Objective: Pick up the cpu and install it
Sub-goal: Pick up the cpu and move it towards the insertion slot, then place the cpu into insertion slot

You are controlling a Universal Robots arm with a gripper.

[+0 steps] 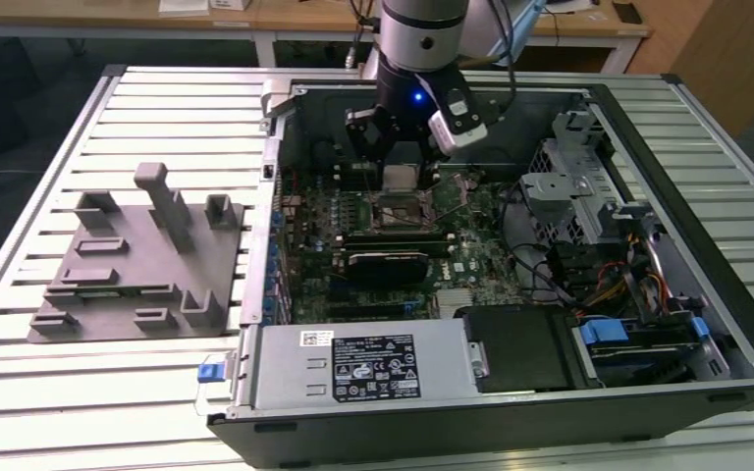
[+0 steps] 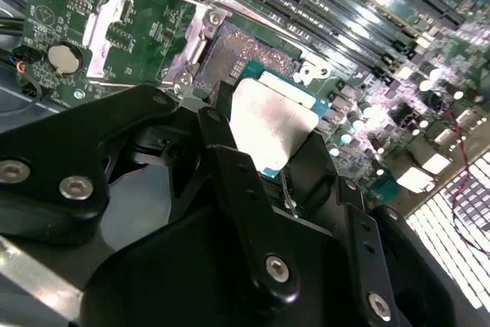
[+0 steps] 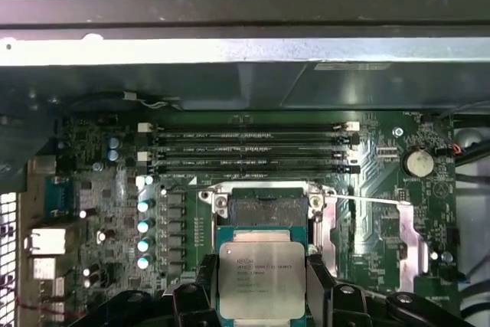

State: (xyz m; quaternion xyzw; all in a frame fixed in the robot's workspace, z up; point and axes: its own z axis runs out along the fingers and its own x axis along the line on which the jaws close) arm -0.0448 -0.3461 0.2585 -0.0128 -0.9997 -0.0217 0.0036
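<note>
Currently cpu (image 3: pixel 262 279) tight betw. gripper (image 3: pixel 262 287) fingers (image 3: pixel 208 285), just over open socket (image 3: pixel 268 206) w/ dark centre.

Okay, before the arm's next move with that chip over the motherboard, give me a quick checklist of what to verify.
1. cpu clamped in the gripper: ok.
2. Metal plate swung off the socket: ok.
3. cpu edges square with the socket, in the first wrist view: ok.
4. cpu centred over the socket: cannot tell.
5. cpu seated in the socket: not ok, held in the gripper.
</note>
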